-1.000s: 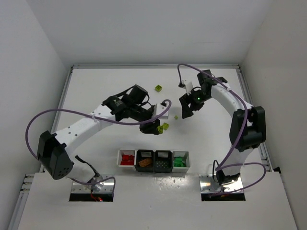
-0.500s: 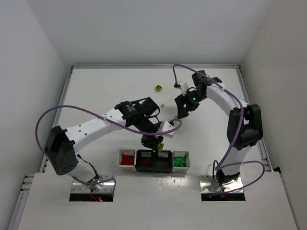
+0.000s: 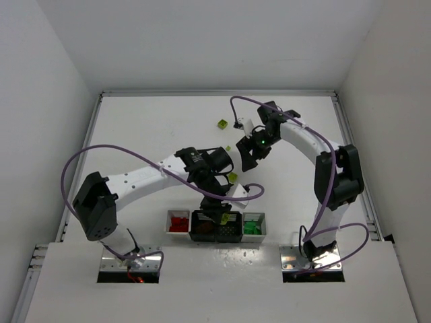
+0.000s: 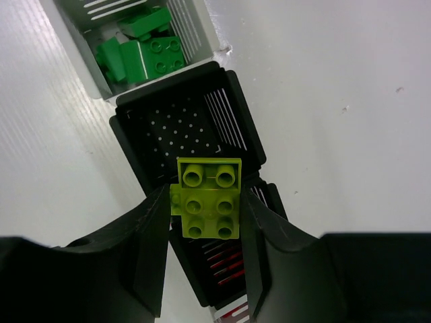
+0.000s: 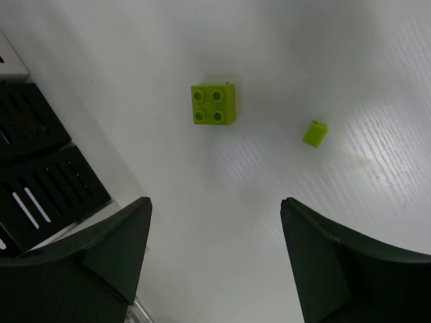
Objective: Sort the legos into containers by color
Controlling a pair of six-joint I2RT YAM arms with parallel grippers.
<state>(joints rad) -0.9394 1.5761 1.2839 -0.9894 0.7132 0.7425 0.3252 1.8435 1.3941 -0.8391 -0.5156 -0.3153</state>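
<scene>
Containers (image 3: pixel 168 222): one row of four joined bins, two white outside and two black inside. The left white bin holds red pieces that I cannot count from above. The right white bin (image 4: pixel 192 33) holds green ones, at least three. The left black bin shows something brown-orange, and the right black bin (image 4: pixel 232 118) shows only its perforated floor.

Left gripper (image 3: pixel 217 207): clamped on one yellow-green brick (image 4: pixel 210 176) with six studs showing. It hangs over the black pair, and in the wrist view it sits close to the wall dividing them.

Right gripper (image 5: pixel 215 222): fingers spread wide with nothing between them, hovering above the table beyond the bins.

Step in hand, as I judge it: dropping the held brick into the right black bin. To do this well I would nudge the wrist until the brick sits squarely over that bin's floor, away from the dividing wall. I would then lower it below the rim and let go. A release from where it hangs risks a bounce off the wall into the brown-orange bin.

Loose legos, all yellow-green: I count three. These are the far brick (image 3: pixel 222 124), the near brick (image 3: pixel 233 177) beside the right gripper, and one small chip (image 5: pixel 314 132) lying close to it.
</scene>
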